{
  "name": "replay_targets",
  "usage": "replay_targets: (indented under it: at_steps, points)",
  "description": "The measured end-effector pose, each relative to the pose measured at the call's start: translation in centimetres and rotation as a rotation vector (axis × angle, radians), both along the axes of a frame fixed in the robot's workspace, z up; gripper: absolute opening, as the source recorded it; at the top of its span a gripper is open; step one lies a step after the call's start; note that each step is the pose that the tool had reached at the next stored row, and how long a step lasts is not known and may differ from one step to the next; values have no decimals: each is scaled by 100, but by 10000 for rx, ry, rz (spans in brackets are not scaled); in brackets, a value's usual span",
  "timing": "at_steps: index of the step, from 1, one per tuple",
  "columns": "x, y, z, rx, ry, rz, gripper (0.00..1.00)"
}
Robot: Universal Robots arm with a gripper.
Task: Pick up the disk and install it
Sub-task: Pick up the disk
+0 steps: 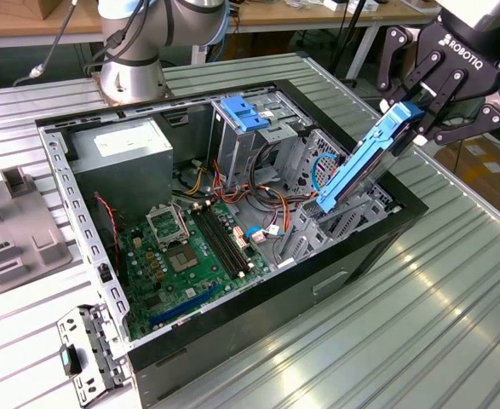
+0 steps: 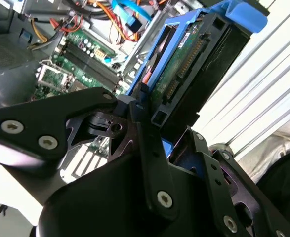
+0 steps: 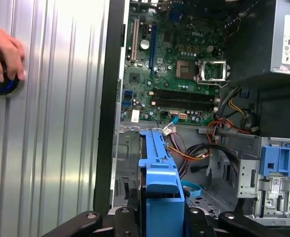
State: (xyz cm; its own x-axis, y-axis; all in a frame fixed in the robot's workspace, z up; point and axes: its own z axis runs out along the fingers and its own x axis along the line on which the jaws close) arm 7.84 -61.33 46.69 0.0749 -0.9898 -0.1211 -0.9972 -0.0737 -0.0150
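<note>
motherboard (image 1: 186, 260), power supply (image 1: 122, 153), blue bracket (image 1: 245, 112)

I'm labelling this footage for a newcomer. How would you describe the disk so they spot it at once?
Find the open computer case. At its end on the exterior view's right, the gripper holds the disk. Unlike the flat blue bracket atop the tall cage, it is a long blue-framed slab slanting upward.
</note>
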Motion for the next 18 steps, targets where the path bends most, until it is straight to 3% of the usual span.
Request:
replay_targets:
  at_steps: [2, 3, 4, 8, 14, 18]
  points:
    - [0, 0, -2, 1, -264, 0, 36]
    - [-1, 0, -4, 0, -474, 0, 36]
    - [0, 0, -4, -1, -532, 0, 36]
    - [-1, 0, -4, 0, -537, -15, 36]
    - [-1, 0, -20, -34, -536, -1018, 36]
    - [-38, 0, -30, -40, -536, -1273, 36]
